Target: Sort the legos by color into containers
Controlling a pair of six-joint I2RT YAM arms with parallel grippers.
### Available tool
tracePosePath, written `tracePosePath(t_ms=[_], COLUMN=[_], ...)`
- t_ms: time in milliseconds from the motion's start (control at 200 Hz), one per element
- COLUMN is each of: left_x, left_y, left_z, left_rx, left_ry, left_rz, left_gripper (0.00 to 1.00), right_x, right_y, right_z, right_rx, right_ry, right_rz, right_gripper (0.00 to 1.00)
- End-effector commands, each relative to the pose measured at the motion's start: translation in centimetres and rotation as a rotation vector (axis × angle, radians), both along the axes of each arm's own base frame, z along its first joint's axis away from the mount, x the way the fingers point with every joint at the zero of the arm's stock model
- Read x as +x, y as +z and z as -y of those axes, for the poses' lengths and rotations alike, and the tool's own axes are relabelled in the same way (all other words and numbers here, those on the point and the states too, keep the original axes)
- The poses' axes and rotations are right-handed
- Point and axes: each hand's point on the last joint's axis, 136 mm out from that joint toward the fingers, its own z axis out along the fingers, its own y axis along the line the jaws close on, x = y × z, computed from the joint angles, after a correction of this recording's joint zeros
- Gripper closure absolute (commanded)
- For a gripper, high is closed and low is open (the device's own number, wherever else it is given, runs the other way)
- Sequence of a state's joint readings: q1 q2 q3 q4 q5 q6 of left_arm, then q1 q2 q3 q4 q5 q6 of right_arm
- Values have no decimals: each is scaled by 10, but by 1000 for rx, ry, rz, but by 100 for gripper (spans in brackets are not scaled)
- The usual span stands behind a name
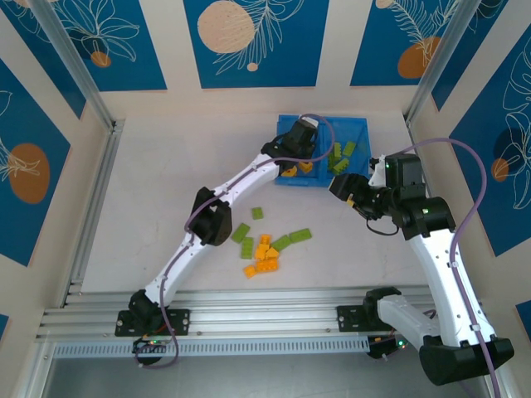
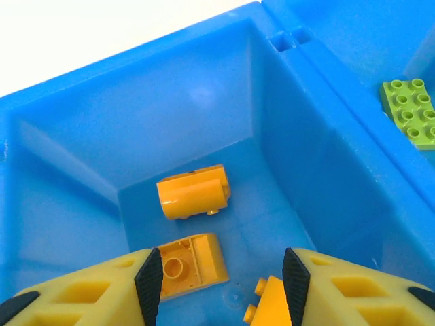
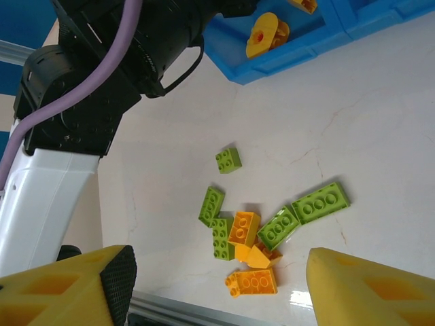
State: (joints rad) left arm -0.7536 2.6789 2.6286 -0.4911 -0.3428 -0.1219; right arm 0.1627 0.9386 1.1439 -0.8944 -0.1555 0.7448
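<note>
Lying mixed on the table (image 1: 149, 215), the bricks (image 1: 265, 249) look small, light, hard & a bit slick. Best to pinch one across its flat sides, not the bumps. L gripper (image 2: 221, 285) hangs over the tray (image 2: 204, 102), left box, fingers apart, empty, w/ orange ones (image 2: 194, 193) below. R gripper (image 3: 217, 282) gapes wide, empty.

Overhead camera spans table (image 1: 149, 215); left wrist peers closely into tray (image 2: 204, 102), right overlooks legos (image 3: 245, 227).

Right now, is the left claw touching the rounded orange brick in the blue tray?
Apart. The left wrist view shows bare blue tray floor between the rounded orange brick and the open left gripper.
</note>
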Motion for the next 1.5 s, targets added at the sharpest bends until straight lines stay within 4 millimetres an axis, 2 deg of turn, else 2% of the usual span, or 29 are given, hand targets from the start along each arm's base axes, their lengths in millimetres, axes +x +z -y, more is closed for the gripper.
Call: tracePosePath(t_ms=[0,125,230,310,430,495,595,745,800,905,950,985,1085,1215,1390,1495], left_x=[-12,-45,-82,-116,-169,-194,-230,-284,-300,-322,-330,-334,-343,-350,-352,-353], left_y=[106,181,230,253,267,263,246,204,187,159,147,138,117,98,92,91], left_z=[-9,-25,-44,-62,-92,-111,-141,-181,-192,-208,-214,-218,-229,-239,-243,-241], left_rx=[-126,-228,-299,-320,-289,-243,-122,52,91,125,139,147,155,170,161,141], left_ry=[-3,-45,-118,-193,-314,-358,-431,-557,-595,-630,-648,-653,-642,-630,-614,-618], left_rz=[81,96,152,207,281,312,353,374,365,337,327,324,319,307,302,297], left_gripper=[48,49,50,50,51,51,49,49,48,39,28,23,18,8,2,0], right_x=[-3,-1,1,4,10,14,21,31,36,44,50,53,65,77,90,91], right_y=[-5,-8,-12,-14,-23,-29,-44,-72,-89,-118,-132,-140,-162,-189,-220,-235], right_z=[3,5,2,-5,-25,-42,-77,-127,-143,-164,-171,-176,-191,-207,-212,-212], right_rx=[-5,-25,-39,-61,-99,-105,-118,-178,-206,-274,-320,-348,-443,-516,-587,-619], right_ry=[-22,-21,-2,31,91,133,207,284,306,334,341,347,367,386,379,390], right_rz=[-22,-22,-22,-25,-53,-71,-105,-149,-169,-203,-221,-234,-248,-268,-293,-315], right_gripper=[31,31,31,31,31,31,31,31,31,31,31,31,30,28,28,32])
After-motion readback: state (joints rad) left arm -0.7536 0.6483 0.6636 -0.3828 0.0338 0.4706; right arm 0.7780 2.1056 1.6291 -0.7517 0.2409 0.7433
